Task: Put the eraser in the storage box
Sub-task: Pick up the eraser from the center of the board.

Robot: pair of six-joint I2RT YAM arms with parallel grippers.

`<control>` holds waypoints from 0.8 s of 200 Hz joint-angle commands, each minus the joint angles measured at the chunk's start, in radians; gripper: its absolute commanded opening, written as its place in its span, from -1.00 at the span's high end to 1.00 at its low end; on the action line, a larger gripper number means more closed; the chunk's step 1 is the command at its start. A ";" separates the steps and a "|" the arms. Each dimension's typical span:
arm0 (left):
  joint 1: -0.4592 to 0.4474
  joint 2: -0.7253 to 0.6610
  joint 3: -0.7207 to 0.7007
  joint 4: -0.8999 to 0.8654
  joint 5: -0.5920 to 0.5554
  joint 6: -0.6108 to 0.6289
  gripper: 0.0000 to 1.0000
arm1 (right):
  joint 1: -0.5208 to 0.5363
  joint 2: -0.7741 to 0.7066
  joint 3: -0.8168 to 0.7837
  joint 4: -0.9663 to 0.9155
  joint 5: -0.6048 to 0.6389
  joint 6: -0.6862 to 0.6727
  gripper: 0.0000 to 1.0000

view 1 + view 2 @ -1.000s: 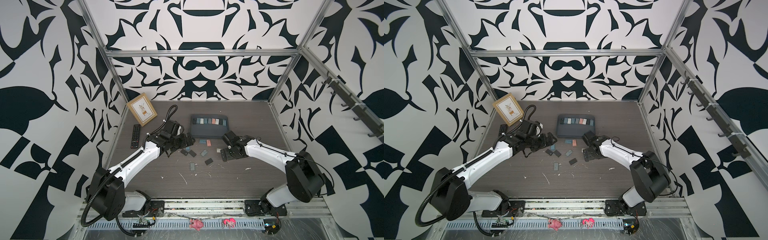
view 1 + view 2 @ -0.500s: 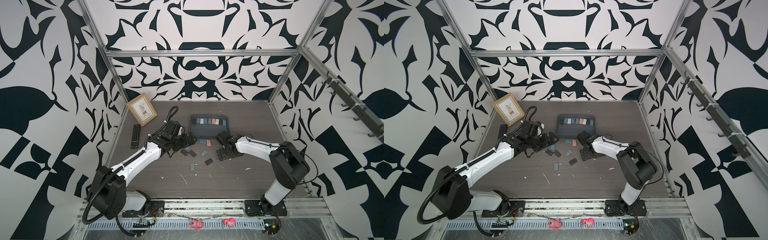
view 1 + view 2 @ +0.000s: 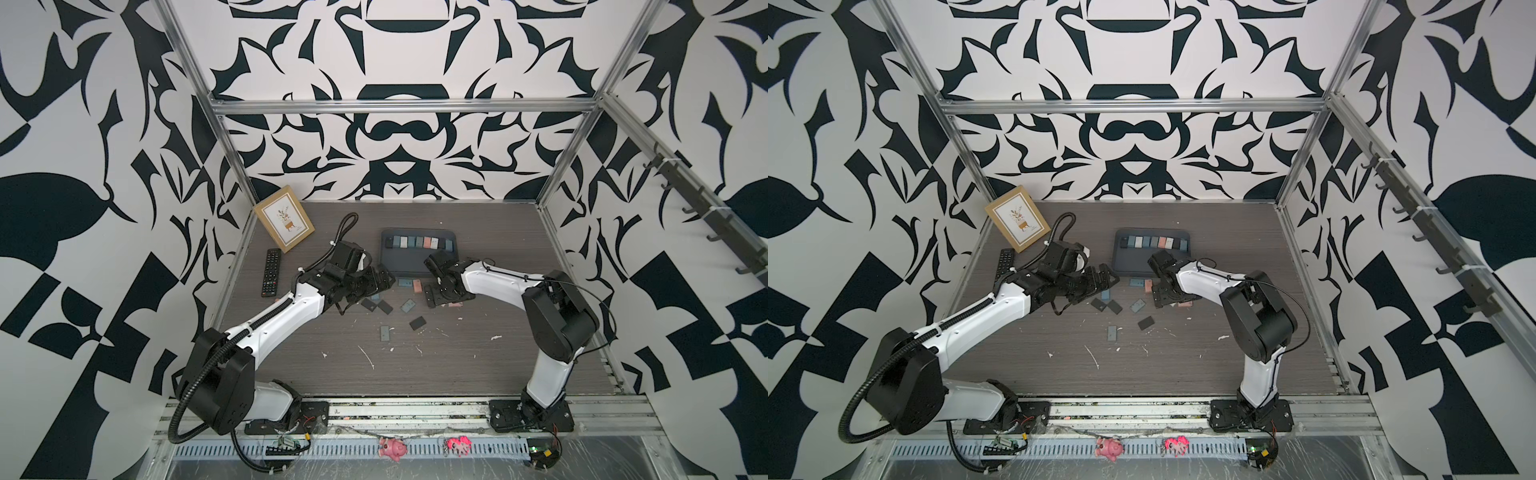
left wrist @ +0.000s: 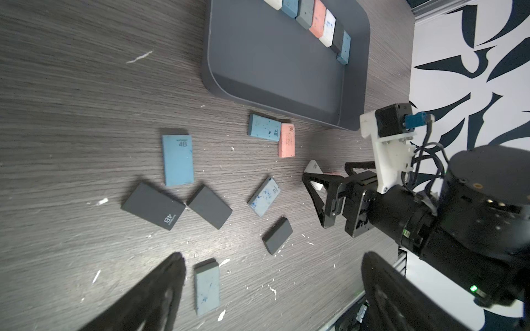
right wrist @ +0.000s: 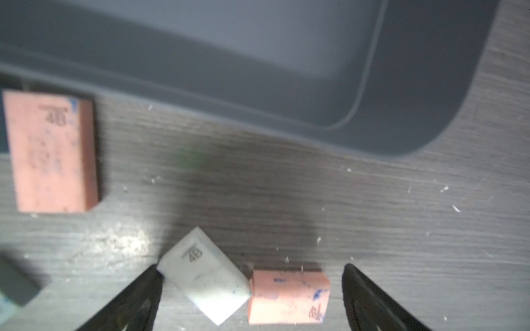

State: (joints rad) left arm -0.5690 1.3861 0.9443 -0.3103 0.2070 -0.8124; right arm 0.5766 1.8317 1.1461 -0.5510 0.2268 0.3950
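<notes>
Your right gripper [image 5: 251, 273] sits low over the table [image 3: 478, 365] with its jaws spread wide and nothing clamped. A white eraser [image 5: 203, 275] and a pink eraser [image 5: 286, 298] lie flat between them, corner to corner, the white one against one fingertip [image 5: 149, 279]. Both rest just off the 5 o'clock corner of the storage box [image 3: 415, 266], which stands at 12 o'clock on the table with a row of erasers [image 3: 417, 242] along its 12 o'clock rim. Your left gripper [image 4: 274, 255] is at the box's 8 o'clock, jaws apart and empty, above loose erasers [image 4: 177, 160] scattered at the box's 6 o'clock. A picture frame [image 3: 284, 218] stands at 10 o'clock, with a remote [image 3: 271, 272] at its 6 o'clock.
</notes>
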 commanded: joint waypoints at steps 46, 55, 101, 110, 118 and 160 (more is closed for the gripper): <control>-0.029 0.055 0.053 0.014 0.015 -0.010 -0.98 | -0.028 -0.006 0.016 0.004 -0.025 -0.033 -0.60; -0.033 0.060 0.058 0.018 0.018 -0.010 -0.98 | -0.029 -0.004 0.015 0.009 -0.066 -0.038 -0.58; -0.049 0.086 0.079 0.028 0.026 -0.007 -0.98 | -0.017 0.022 0.023 0.011 -0.100 -0.071 -0.47; -0.051 0.086 0.080 0.027 0.027 -0.008 -0.98 | -0.014 0.023 0.023 0.011 -0.103 -0.074 -0.46; -0.053 0.084 0.077 0.027 0.027 -0.010 -0.98 | -0.011 0.022 0.020 0.009 -0.105 -0.076 -0.42; -0.061 0.061 0.046 0.043 0.020 -0.023 -0.98 | 0.005 0.024 0.006 0.014 -0.130 -0.086 -0.26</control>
State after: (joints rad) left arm -0.6239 1.4654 0.9947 -0.2836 0.2256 -0.8173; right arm 0.5671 1.8462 1.1545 -0.5179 0.1246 0.3267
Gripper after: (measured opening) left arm 0.992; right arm 0.643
